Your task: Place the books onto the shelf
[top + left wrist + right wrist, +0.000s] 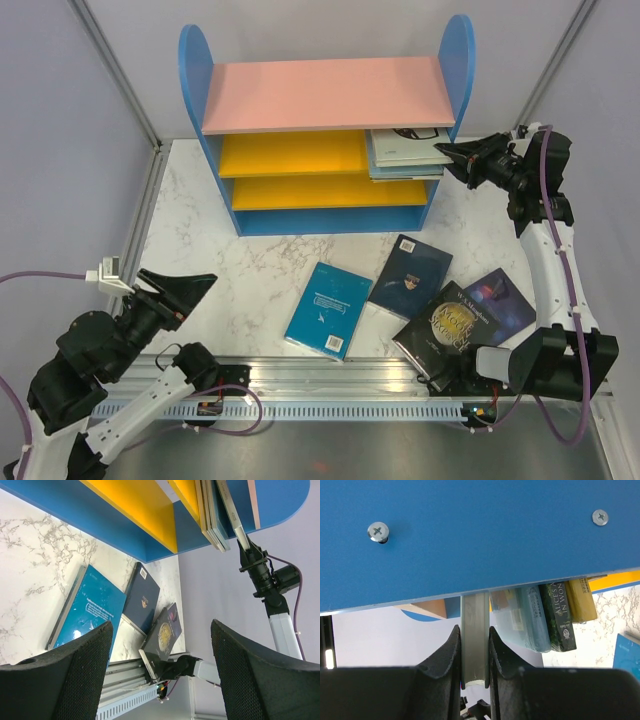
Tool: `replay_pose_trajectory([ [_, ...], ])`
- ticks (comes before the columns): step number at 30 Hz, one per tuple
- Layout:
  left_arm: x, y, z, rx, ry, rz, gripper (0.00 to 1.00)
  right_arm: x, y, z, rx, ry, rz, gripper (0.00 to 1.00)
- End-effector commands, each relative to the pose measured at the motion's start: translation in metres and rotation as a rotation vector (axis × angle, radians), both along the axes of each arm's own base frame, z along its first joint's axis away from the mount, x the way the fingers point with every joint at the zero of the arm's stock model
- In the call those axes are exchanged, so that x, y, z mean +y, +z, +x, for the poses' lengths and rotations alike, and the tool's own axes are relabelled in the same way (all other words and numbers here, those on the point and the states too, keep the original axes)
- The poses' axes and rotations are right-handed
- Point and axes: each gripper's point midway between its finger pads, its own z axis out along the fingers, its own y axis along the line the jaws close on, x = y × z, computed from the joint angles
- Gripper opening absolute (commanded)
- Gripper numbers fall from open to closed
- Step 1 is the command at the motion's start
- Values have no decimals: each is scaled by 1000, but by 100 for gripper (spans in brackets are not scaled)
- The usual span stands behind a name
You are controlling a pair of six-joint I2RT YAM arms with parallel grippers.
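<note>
Holding a grey-white book at the shelf's right end

A grey-white book (474,630) is clenched edge-on by the right end effector (474,645), laid flat on top of a stack of books (400,160) on the upper yellow board of the shelf (195,70). Its gripped edge is turned rightward, past the blue side panel; its long axis cannot be judged, most of it being hidden under the pink top board. The right arm is raised along the counter's (200,215) right side, with the wrist bent left. The left end effector (190,292) is held released and empty at the near left. A teal book (325,310), a navy book (410,275) and a black-and-gold book (450,330) are spread flat on the counter
</note>
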Motion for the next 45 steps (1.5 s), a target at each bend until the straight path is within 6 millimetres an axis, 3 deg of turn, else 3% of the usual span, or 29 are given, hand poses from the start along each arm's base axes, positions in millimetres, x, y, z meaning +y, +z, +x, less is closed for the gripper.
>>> replay_pose_trajectory([
  [1, 6, 3, 5, -12, 40, 3, 82, -3, 25, 2, -95, 4, -3, 2],
  [2, 6, 3, 5, -12, 41, 3, 82, -3, 23, 2, -90, 7, -2, 5],
  [4, 5, 2, 6, -9, 38, 4, 82, -2, 20, 2, -84, 16, -8, 19],
  [5, 5, 2, 6, -11, 37, 1, 82, -2, 19, 2, -81, 18, -10, 27],
  [6, 4, 2, 6, -9, 36, -1, 82, -2, 17, 2, -77, 20, -11, 42],
  [7, 4, 1, 7, -7, 36, 3, 82, -1, 16, 2, -75, 26, -15, 46],
  [9, 3, 0, 7, -5, 36, 4, 82, 0, 12, 0, -64, 30, -20, 55],
  [17, 5, 0, 7, -9, 40, 3, 81, -3, -6, -11, -24, 42, -30, 70],
  [22, 4, -2, 8, -3, 42, 9, 81, -3, -20, -22, 6, 61, -42, 91],
  [26, -2, -6, 12, 9, 25, 51, 81, -8, -35, -32, 40, 47, -78, 98],
  [32, -26, -12, 25, 33, -37, 141, 82, -19, -58, -53, 93, 31, -227, 98],
  [33, -31, -14, 27, 37, -54, 151, 83, -21, -53, -55, 84, 27, -257, 98],
  [35, -42, -17, 35, 43, -75, 183, 85, -29, -63, -64, 126, 17, -347, 98],
  [37, -54, -22, 39, 53, -115, 212, 90, -35, -51, -73, 83, 7, -440, 98],
  [41, -83, -49, 51, 107, -224, 344, 96, -37, -49, -111, 100, -30, -553, 98],
  [42, -96, -66, 53, 154, -277, 381, 98, -33, -56, -126, 93, -39, -567, 98],
  [44, -107, -80, 59, 178, -318, 416, 99, -15, -71, -145, 104, -3, -527, 98],
  [45, -113, -93, 57, 199, -363, 427, 100, -6, -94, -162, 128, 21, -499, 98],
])
